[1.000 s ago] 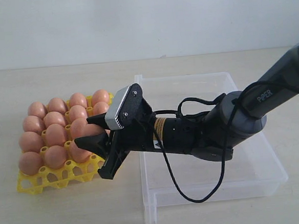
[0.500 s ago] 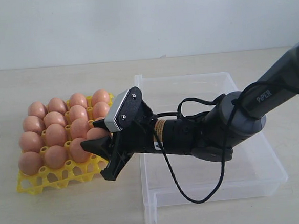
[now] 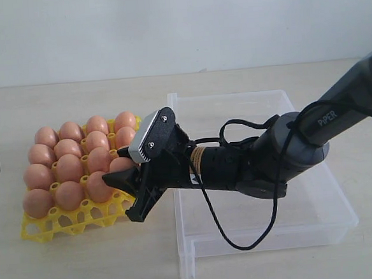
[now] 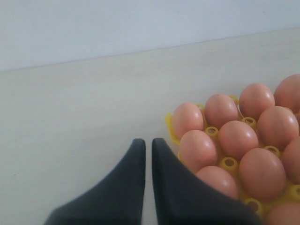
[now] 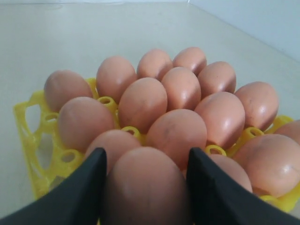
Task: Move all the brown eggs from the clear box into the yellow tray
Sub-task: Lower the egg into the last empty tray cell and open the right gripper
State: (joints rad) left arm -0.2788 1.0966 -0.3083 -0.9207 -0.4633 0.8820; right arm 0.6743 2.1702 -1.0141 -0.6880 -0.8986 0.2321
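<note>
Right pincer (image 5: 146, 157) snug around one brown egg (image 5: 145, 192) amid neighbours (image 5: 180, 133) in yellow tray (image 5: 28, 117); left pincer (image 4: 148, 143) closed, empty.

Robotics lab bench is indicated: a plain pale desk (image 3: 87, 274) is backed by a bare white wall (image 3: 165, 26) at 12 o'clock; a PiPER-marked arm (image 3: 301, 144) is seen at 3 o'clock.

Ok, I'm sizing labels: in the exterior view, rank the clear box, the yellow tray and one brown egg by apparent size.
1. clear box
2. yellow tray
3. brown egg
The gaps are plain; nearness to the camera does not upset them.
</note>
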